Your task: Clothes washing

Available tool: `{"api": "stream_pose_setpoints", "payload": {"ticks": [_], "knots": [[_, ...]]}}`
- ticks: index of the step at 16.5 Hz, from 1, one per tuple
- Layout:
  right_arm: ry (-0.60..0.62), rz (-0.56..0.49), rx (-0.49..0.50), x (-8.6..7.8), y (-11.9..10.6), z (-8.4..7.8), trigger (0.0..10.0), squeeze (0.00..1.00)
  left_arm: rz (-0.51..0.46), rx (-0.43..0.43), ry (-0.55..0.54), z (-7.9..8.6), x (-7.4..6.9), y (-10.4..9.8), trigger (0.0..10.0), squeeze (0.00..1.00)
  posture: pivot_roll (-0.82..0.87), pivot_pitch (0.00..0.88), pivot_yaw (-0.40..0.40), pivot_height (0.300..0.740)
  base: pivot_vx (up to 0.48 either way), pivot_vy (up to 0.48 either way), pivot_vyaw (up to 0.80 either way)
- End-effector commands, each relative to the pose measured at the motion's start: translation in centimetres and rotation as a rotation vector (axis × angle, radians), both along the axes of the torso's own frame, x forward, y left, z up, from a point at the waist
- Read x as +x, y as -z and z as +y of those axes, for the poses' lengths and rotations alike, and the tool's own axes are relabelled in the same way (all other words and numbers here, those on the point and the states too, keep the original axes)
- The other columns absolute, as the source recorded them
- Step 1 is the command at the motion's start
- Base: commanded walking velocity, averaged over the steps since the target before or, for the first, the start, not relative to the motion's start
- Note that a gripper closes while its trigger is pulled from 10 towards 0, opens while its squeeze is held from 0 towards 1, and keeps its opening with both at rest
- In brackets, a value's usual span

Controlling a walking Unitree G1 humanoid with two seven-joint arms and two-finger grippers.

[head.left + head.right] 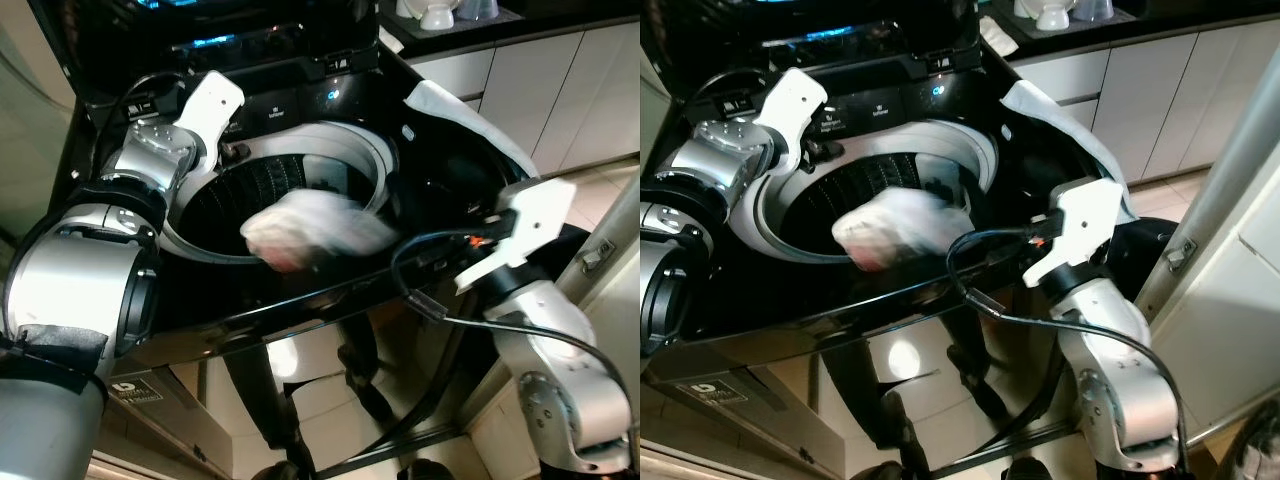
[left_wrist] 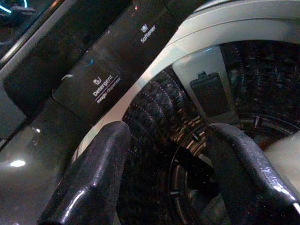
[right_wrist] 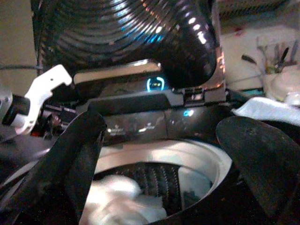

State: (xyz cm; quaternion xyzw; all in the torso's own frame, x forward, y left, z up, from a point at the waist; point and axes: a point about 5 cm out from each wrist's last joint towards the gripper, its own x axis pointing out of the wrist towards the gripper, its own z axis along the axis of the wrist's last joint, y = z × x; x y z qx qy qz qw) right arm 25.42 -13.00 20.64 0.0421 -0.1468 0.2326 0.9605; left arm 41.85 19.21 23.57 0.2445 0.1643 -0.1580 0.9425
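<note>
Falling, apparently, one blurred white garment (image 1: 312,232) over the drum (image 1: 235,195); two grippers (image 2: 164,178) (image 3: 164,154) gape empty.

Printed in white on the black detergent drawer (image 2: 96,89) at the washing machine's drum rim (image 2: 225,33): "Detergent", with a smaller line beneath, "magic dispenser". Farther along the same rim, "Softener" on the neighbouring panel (image 2: 149,33).

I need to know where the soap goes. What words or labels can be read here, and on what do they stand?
"Detergent", with a smaller line beneath, "magic dispenser": on the washer's black dispenser panel.
"Softener": further along that panel.
Small white print on the control strip: too blurred to read.
Sticker on the washer's front: unreadable.
</note>
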Motion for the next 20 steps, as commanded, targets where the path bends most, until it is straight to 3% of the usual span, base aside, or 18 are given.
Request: {"api": "stream_pose_setpoints", "payload": {"ticks": [1, 2, 3, 4, 5, 7, 8, 9, 10, 11, 12, 13, 17, 20], "knots": [[-0.032, -0.004, -0.003, 0.2, -0.1, 0.6, 10.0, 0.0, -0.009, -0.01, -0.012, 0.9, -0.1, -0.4, 10.0, 1.0, -0.17, 0.002, 0.115, 0.74, 0.0, 0.0, 0.0], [-0.037, -0.004, -0.004, 0.3, -0.1, 0.7, 10.0, 0.0, -0.018, -0.008, -0.016, 1.2, -0.1, -0.6, 10.0, 1.0, -0.17, 0.0, 0.111, 0.74, 0.0, 0.0, 0.0], [-0.042, -0.004, -0.003, 0.5, -0.1, 0.8, 10.0, 0.0, -0.043, 0.039, -0.024, 1.7, -0.1, -0.9, 10.0, 0.0, -0.16, 0.0, 0.106, 0.74, 0.0, 0.0, 0.0], [-0.047, -0.005, -0.004, 0.9, 0.0, 0.9, 10.0, 0.0, -0.197, 0.123, 0.022, 1.6, 0.1, -2.6, 10.0, 0.0, -0.15, 0.0, 0.11, 0.74, 0.0, 0.0, 0.0], [-0.044, -0.007, -0.001, 1.0, 0.2, 1.2, 10.0, 0.0, -0.248, -0.005, 0.091, 0.6, 0.0, -3.6, 10.0, 0.0, -0.14, 0.0, 0.11, 0.74, 0.0, 0.0, 0.0], [-0.017, -0.008, 0.0, 2.1, 0.5, 1.3, 10.0, 0.0, -0.419, -0.102, 0.202, -0.8, -1.3, -3.3, 10.0, 0.0, -0.1, 0.0, 0.079, 0.74, 0.0, 0.0, 0.0], [-0.004, -0.008, -0.003, 2.6, 0.6, 1.3, 10.0, 0.0, -0.444, -0.175, 0.159, -0.6, -1.8, -2.8, 10.0, 0.0, -0.08, 0.0, 0.068, 0.74, 0.0, 0.0, 0.0], [0.067, -0.035, -0.024, 3.7, 0.4, 0.8, 10.0, 0.0, -0.538, -0.289, 0.087, -0.4, -3.5, -1.9, 10.0, 0.0, -0.04, 0.0, 0.037, 0.74, 0.0, 0.0, 0.0], [0.107, -0.046, -0.023, 4.2, 0.1, 0.6, 10.0, 0.0, -0.599, -0.33, 0.048, -0.4, -5.3, -1.5, 10.0, 0.0, -0.02, 0.0, 0.018, 0.74, 0.0, 0.0, 0.0], [0.115, -0.037, -0.031, 4.4, 0.5, 0.9, 10.0, 0.0, -0.693, -0.345, 0.024, -1.8, -9.8, -1.1, 10.0, 0.0, 0.03, 0.0, -0.017, 0.74, 0.0, 0.0, 0.0], [0.109, -0.031, -0.044, 5.0, 0.7, 0.8, 10.0, 0.0, -0.735, -0.308, 0.023, -2.9, -11.8, -1.5, 10.0, 0.0, 0.06, 0.0, -0.038, 0.74, 0.0, 0.0, 0.0], [0.115, -0.036, -0.058, 5.7, 0.9, 0.7, 10.0, 0.0, -0.749, -0.316, 0.022, -3.7, -12.8, -1.5, 10.0, 0.0, 0.08, 0.0, -0.04, 0.74, 0.0, 0.0, 0.0], [0.148, -0.077, -0.051, 7.0, 0.6, 1.4, 10.0, 0.0, -0.74, -0.267, 0.008, -5.5, -12.6, -1.7, 10.0, 0.0, 0.04, 0.0, -0.016, 0.74, 0.0, 0.0, 0.0], [0.14, -0.015, -0.066, 7.0, 2.2, 1.3, 10.0, 0.0, -0.67, -0.299, -0.076, -5.6, -11.9, 0.3, 10.0, 0.0, 0.02, 0.0, -0.034, 0.74, 0.0, 0.0, 0.0]]}}
